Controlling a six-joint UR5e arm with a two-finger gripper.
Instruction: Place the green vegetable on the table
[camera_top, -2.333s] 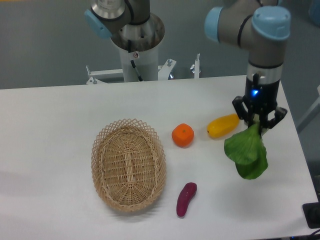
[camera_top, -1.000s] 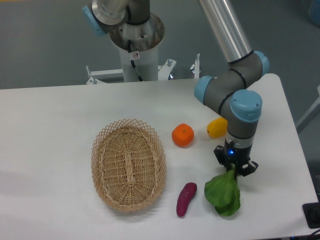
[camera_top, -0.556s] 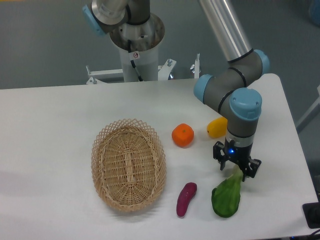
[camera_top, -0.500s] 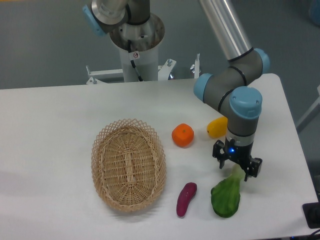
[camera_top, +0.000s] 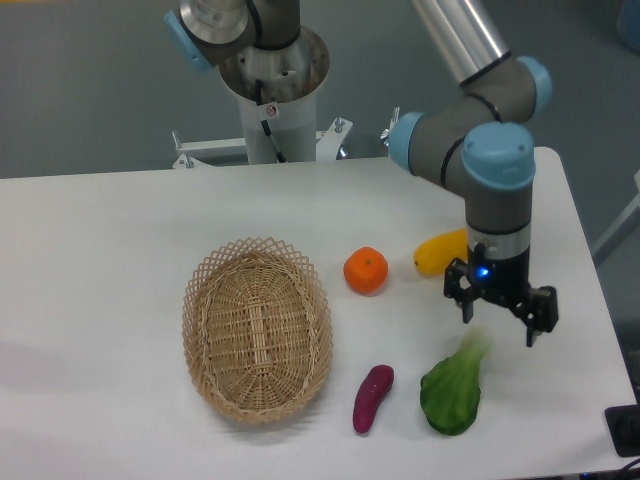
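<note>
green vegetable (camera_top: 452, 393) on table (camera_top: 120, 230); jaws spread above.

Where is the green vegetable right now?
The green vegetable lies on the table near its front right edge, right of the purple vegetable, below the open gripper.

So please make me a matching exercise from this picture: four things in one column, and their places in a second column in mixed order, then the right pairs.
Things:
1. orange
2. eggplant
3. green vegetable
4. basket

Places:
A. lying on the table, below the open gripper
B. left part of the table
C. right of the basket, near the yellow vegetable
D. between basket and green vegetable, near the front edge

Pairs: 1-C, 2-D, 3-A, 4-B
</note>
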